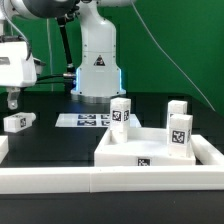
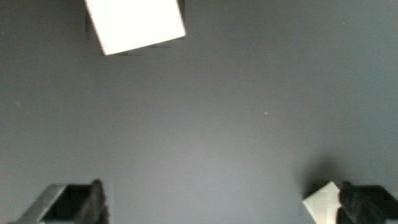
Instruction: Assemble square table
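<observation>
Pincer (image 1: 11,98) hangs at the exterior view's left, fingers pointing down, spread wide w/ nothing between them. In the wrist view both fingertips (image 2: 71,203) show as dark stubs far apart over bare black tabletop (image 2: 214,120); a white leg (image 2: 139,24) lies at the far edge of that pic, apart from the fingers.

Just below and beside the pincer in the exterior view, that leg (image 1: 18,121) lies on its side on the tabletop (image 1: 50,145), tag facing the camera, not touching the pincer.

Further toward the exterior view's right: marker board (image 1: 88,120) flat on the tabletop in front of the robot base (image 1: 97,68). Square table top (image 1: 155,148) sits front right, rim up, tag on its near edge, against the long white rail (image 1: 60,180). Three legs stand upright at it: one (image 1: 121,112) at the back left corner, one (image 1: 176,108) at the back right, one (image 1: 180,137) nearer the camera on the right. Can't tell if they sit in or just behind the slab.
</observation>
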`<act>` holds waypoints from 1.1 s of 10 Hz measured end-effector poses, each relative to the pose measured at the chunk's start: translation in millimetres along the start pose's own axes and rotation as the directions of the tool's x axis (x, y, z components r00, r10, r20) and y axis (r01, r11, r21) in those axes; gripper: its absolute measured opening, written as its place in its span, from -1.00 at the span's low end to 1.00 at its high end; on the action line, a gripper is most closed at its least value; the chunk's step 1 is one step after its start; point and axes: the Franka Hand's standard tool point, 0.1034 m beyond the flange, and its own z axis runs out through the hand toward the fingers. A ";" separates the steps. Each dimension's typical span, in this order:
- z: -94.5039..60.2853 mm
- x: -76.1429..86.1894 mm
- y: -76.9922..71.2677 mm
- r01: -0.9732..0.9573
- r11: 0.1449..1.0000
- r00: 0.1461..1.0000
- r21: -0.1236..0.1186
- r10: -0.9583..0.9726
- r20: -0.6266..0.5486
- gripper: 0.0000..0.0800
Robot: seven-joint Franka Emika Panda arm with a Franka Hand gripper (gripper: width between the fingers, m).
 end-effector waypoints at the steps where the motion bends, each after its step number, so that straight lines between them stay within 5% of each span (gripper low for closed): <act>1: 6.5 -12.2 6.0 0.057 0.998 0.998 -0.017 -0.057 0.008 0.62; 3: 12.9 -23.0 10.4 0.086 0.996 0.996 -0.030 -0.085 0.019 0.62; 6: 13.7 -25.0 6.6 0.083 0.996 0.996 -0.013 -0.082 0.044 0.62; 8: 15.1 -31.1 3.3 0.093 0.995 0.973 0.047 -0.101 0.209 0.62; 11: 20.4 -32.4 9.7 0.074 0.996 0.917 0.046 -0.086 0.390 0.62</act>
